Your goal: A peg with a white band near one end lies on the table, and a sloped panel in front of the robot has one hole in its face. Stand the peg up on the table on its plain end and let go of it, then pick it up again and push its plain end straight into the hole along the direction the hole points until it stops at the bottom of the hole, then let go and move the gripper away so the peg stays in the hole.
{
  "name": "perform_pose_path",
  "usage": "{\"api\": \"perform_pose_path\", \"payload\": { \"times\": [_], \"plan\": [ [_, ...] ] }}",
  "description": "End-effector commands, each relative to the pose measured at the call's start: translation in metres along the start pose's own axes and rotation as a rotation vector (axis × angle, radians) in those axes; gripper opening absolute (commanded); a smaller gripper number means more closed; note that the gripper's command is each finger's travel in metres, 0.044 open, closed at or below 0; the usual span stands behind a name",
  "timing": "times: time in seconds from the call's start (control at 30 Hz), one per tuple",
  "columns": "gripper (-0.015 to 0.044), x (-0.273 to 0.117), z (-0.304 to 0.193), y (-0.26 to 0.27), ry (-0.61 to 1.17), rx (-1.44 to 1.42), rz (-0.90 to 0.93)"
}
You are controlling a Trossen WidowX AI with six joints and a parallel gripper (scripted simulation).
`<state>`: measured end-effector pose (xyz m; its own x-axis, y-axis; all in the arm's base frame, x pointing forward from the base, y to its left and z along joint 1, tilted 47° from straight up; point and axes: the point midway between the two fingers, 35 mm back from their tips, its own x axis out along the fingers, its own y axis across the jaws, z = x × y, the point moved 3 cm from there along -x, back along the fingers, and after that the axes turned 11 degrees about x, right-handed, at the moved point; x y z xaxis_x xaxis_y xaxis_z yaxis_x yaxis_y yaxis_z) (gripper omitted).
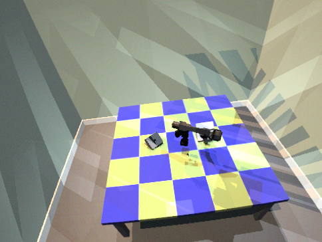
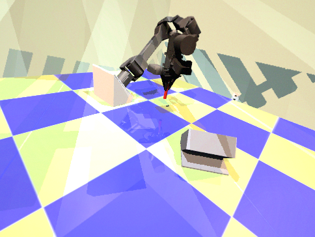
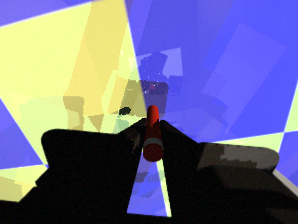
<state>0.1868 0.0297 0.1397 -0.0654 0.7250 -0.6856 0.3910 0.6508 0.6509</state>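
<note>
The red peg (image 2: 165, 94) (image 3: 153, 152) is upright with a slight tilt between the fingers, its pale-banded end up and its plain end down, a little above the table. My gripper (image 1: 184, 143) (image 2: 166, 88) (image 3: 153, 125) points down and is shut on the peg. The fingers flank the peg in the wrist view. The sloped panel (image 1: 154, 141) (image 2: 209, 143) stands on the table, away from the gripper. A dark spot shows on its face in the top view, partly merged with shadow. The exterior camera sees it from behind, with the hole hidden.
The checkered table (image 1: 155, 168) (image 2: 107, 172) carries shadows and faint reflections. A pale wedge-shaped block (image 2: 105, 86) stands beside the arm's base. A small white object with dark spots (image 2: 235, 96) is near the table's far edge in the exterior view.
</note>
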Motion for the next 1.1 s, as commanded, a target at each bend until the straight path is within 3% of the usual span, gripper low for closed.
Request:
{"api": "perform_pose_path", "payload": {
  "times": [0.0,1.07],
  "plan": [
    [0.0,-0.012,0.001,0.0,0.002,-0.003,-0.001],
    [0.0,-0.025,0.057,0.007,-0.139,-0.242,-0.237]
  ]
}}
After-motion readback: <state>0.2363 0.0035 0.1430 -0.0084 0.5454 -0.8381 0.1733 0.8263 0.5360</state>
